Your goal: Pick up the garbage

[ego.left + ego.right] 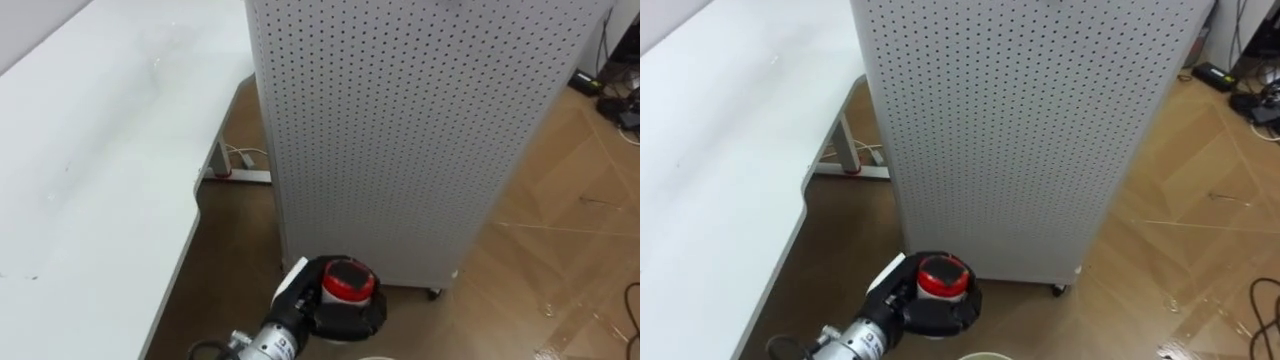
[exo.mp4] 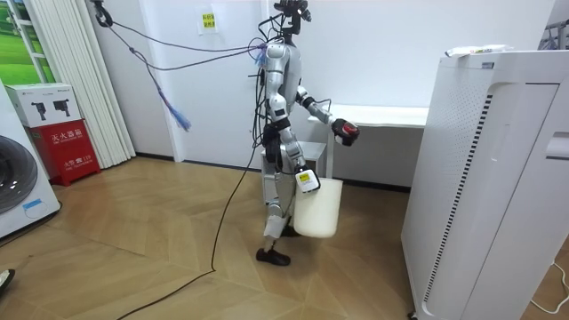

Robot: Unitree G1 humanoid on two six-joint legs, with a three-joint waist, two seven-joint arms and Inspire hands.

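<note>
Left robot hand (image 1: 352, 316) clasps red-capped garbage (image 1: 347, 282), raised ahead; right robot hand (image 2: 305, 180) grips the white bin (image 2: 318, 212) low, likely to receive it.

Wood-plank floor (image 1: 560, 250), bearing a white perforated cabinet (image 1: 400, 140) on small castors; beside it, a white table (image 1: 90, 180) on a pale leg. By the table's foot, a thin white cord (image 1: 245, 153); far right, dark cables (image 1: 615, 100).

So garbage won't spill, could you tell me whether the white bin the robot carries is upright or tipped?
Upright: in the room view the white bin hangs beside the robot's leg from its right hand, wider end uppermost.
</note>
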